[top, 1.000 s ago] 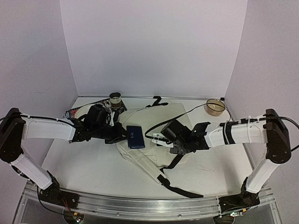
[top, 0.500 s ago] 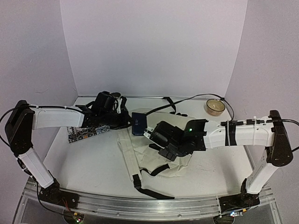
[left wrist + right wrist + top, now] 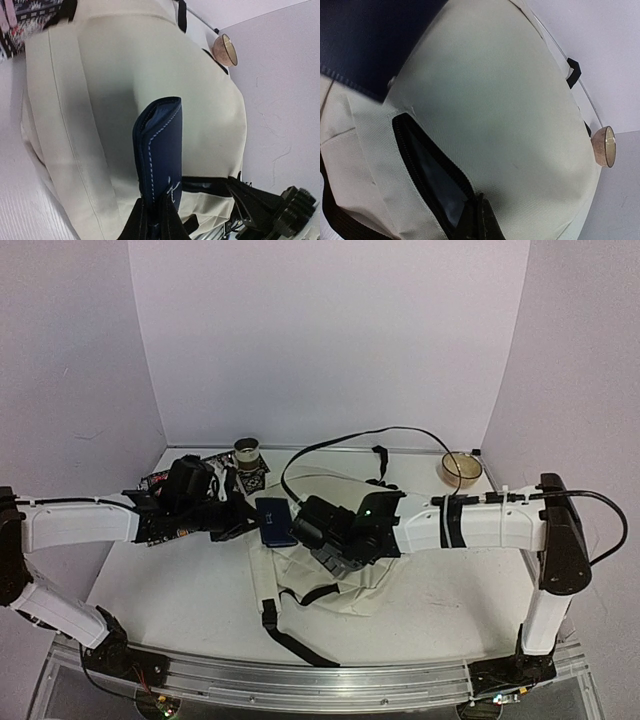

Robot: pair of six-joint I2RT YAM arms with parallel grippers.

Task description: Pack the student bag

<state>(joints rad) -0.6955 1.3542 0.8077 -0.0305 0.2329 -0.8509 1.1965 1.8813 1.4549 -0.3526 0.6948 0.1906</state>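
Note:
The student bag (image 3: 300,585) is a cream backpack lying crumpled mid-table under my right arm; it fills the left wrist view (image 3: 90,100) and the right wrist view (image 3: 510,95). My left gripper (image 3: 254,525) is shut on a navy stitched case (image 3: 276,522), holding it on edge over the bag's left side; the case also shows in the left wrist view (image 3: 162,145), above that gripper (image 3: 156,220). My right gripper (image 3: 318,540) is shut on the fabric edge of a black-zippered pocket opening (image 3: 427,170), which gapes and shows grey lining. That gripper (image 3: 481,222) shows at the bottom of its view.
A tan bowl (image 3: 461,469) sits at the back right. A small cup (image 3: 246,451) and a patterned placemat (image 3: 160,482) lie at the back left. A black cable (image 3: 340,438) arcs over the bag. Black straps (image 3: 290,642) trail toward the front edge.

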